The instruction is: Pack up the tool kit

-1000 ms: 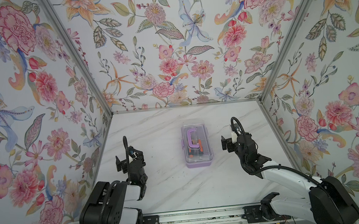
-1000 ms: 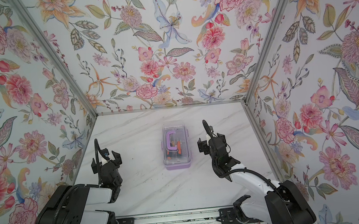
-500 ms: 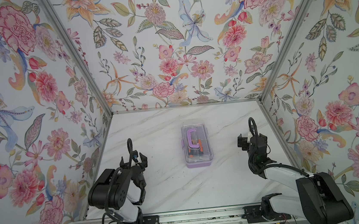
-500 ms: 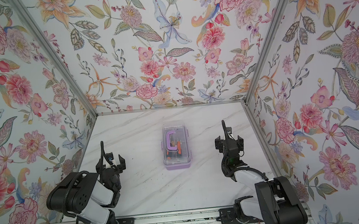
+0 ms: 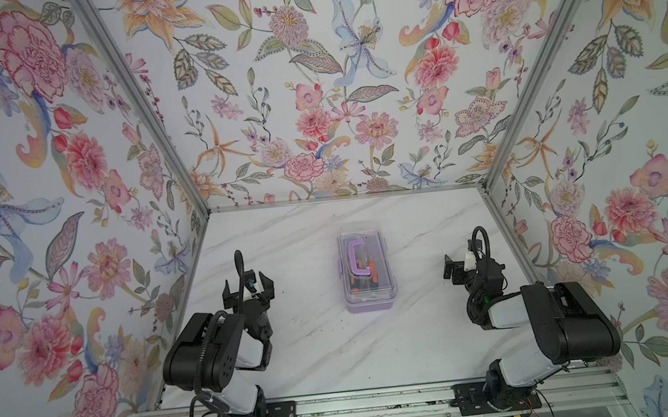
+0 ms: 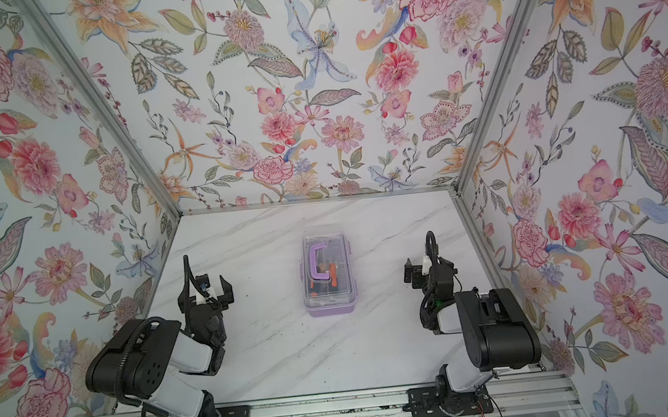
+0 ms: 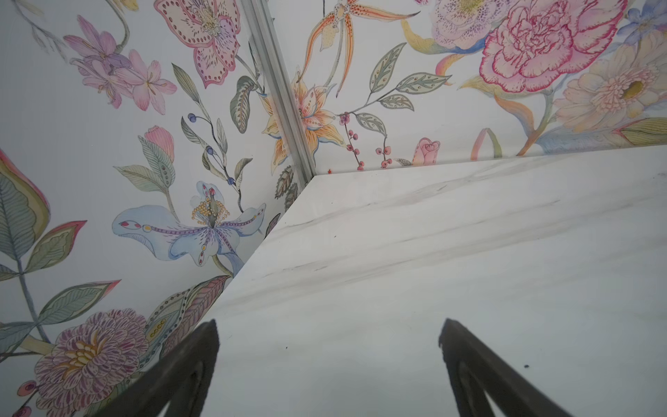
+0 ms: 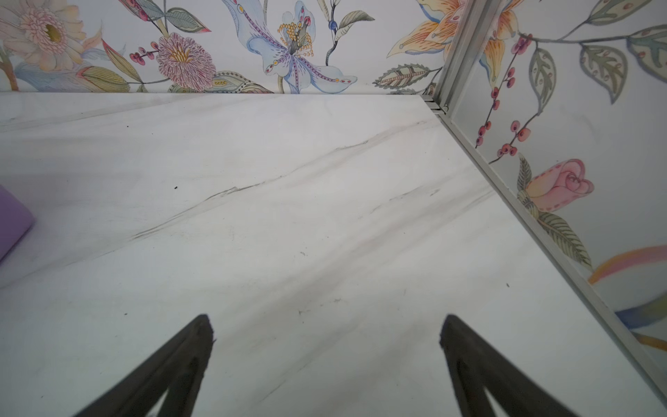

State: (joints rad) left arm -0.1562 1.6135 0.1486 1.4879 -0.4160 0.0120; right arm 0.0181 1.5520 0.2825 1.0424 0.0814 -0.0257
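The tool kit point(image 5: 365, 271) point(image 6: 328, 275) is a small lilac box with a clear lid down and a purple C-shaped handle on top. It stands mid-table in both top views, and orange-and-black tools show through the lid. My left gripper point(image 5: 248, 286) point(image 6: 204, 293) hovers open well to its left, holding nothing. My right gripper point(image 5: 471, 267) point(image 6: 430, 269) is open well to its right, also holding nothing. In the left wrist view the left gripper point(image 7: 329, 325) spans bare marble. In the right wrist view the right gripper point(image 8: 326, 319) does too, with a lilac corner of the tool kit point(image 8: 12, 216) at the edge.
The white marble table point(image 5: 316, 345) is closed in by floral walls on the left point(image 5: 76, 242), back point(image 5: 333, 92) and right point(image 5: 594, 193). A metal rail point(image 5: 364, 411) carrying both arm bases runs along the front edge.
Both arms have folded back toward their bases. The right gripper has moved right, away from the box. Both grippers have stayed open, and the box has not moved.
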